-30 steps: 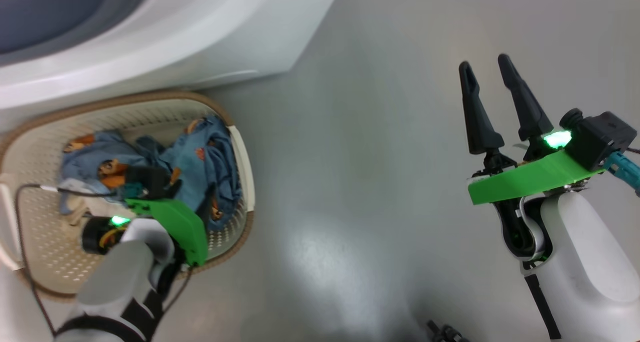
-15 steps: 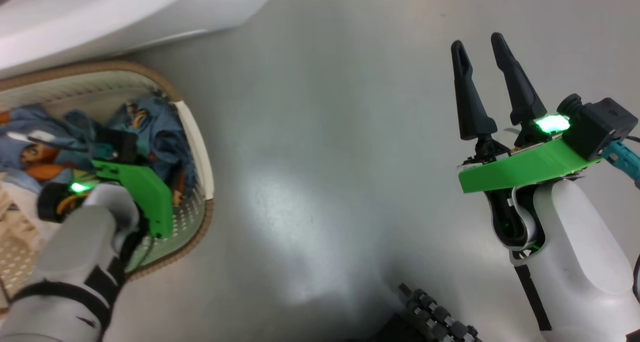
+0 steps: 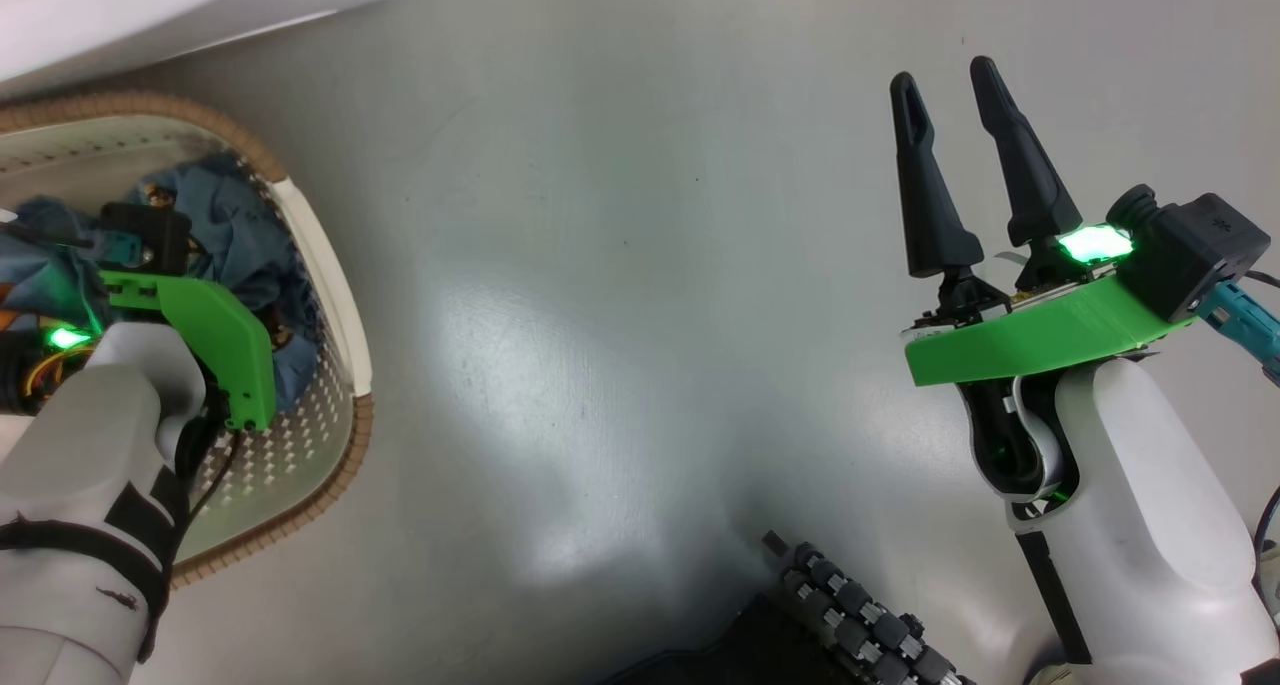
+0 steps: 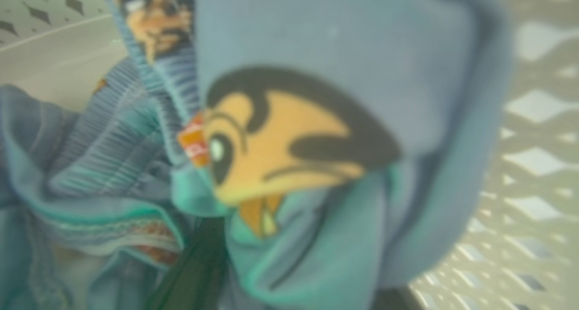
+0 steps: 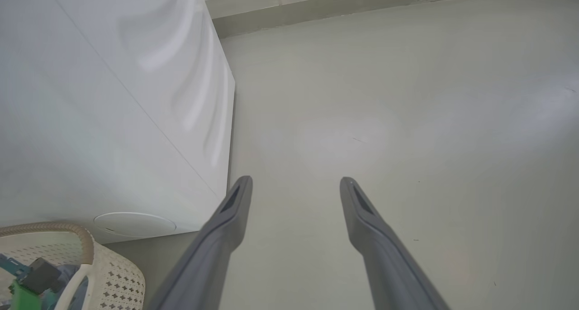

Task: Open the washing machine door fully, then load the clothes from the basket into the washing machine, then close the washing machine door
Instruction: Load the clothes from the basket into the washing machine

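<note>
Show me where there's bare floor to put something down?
The grey floor between the basket and the right pincer is bare. Inside the basket it's crowded with clothes and the robot's left arm.

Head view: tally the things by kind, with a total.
Arms: 2 (left arm, right arm)
Basket: 1
Clothes pile: 1
Washer: 1
Ribbed black part: 1
Total: 6

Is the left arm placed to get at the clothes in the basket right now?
Probably yes: the left end effector is down inside the basket, with the clothes right before it.
</note>
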You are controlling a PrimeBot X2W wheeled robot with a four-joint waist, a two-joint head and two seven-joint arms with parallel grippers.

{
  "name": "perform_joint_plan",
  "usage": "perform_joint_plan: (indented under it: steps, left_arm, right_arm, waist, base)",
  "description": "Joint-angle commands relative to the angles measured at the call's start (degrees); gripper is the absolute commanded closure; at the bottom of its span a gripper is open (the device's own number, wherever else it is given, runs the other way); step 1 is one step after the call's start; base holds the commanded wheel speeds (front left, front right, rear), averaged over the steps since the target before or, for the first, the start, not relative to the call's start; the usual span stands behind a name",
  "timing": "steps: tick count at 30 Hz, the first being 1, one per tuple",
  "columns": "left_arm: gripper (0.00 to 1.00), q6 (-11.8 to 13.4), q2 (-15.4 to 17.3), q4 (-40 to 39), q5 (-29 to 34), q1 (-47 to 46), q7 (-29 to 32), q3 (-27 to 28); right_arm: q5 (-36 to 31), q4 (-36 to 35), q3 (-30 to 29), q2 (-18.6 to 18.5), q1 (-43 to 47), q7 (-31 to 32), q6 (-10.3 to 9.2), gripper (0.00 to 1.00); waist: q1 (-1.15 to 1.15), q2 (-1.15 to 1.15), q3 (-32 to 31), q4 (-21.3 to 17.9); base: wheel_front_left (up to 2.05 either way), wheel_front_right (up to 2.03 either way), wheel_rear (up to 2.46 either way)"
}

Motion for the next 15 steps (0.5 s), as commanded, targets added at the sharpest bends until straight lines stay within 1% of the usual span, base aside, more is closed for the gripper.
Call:
perform_joint_plan:
  steps: [1, 2, 4, 7, 15]
  left_arm:
    - [0.83, -0.29, 1.02, 0.11, -0.44, 0.64, 0.19, 0.76]
    - [1.0, -0.38, 0.93, 0.19, -0.52, 0.58, 0.28, 0.72]
    - [1.0, -0.56, 0.75, 0.32, -0.66, 0.49, 0.26, 0.66]
    - [1.0, -0.98, 0.1, 0.47, -1.22, 0.79, -1.45, 0.86]
    - [1.0, -2.55, -1.59, 0.34, -4.11, 4.53, -8.6, 2.63]
  right_arm:
    - [-0.57, -1.19, 0.9, -0.1, 1.41, -0.45, 0.26, 0.0]
    - [-0.59, -1.17, 0.95, -0.06, 1.31, -0.45, 0.26, 0.0]
    - [-0.63, -1.11, 1.05, 0.0, 1.05, -0.45, 0.26, 0.0]
    - [-0.88, -0.94, 0.94, -0.07, 0.73, -0.45, 0.26, 0.0]
    - [-1.06, -0.51, 0.56, -0.66, 0.7, -0.45, 0.26, 0.0]
  waist:
    - [0.0, 0.0, 0.05, 0.07]
    - [0.0, 0.0, 0.09, 0.14]
    - [0.0, 0.0, 0.06, 0.35]
    - [0.0, 0.0, -1.27, 1.44]
    - [0.0, 0.0, -7.41, 3.76]
  base:
    - [0.0, 0.0, 0.0]
    - [0.0, 0.0, 0.0]
    - [0.0, 0.0, 0.0]
    - [0.0, 0.0, 0.0]
    - [0.0, 0.0, 0.0]
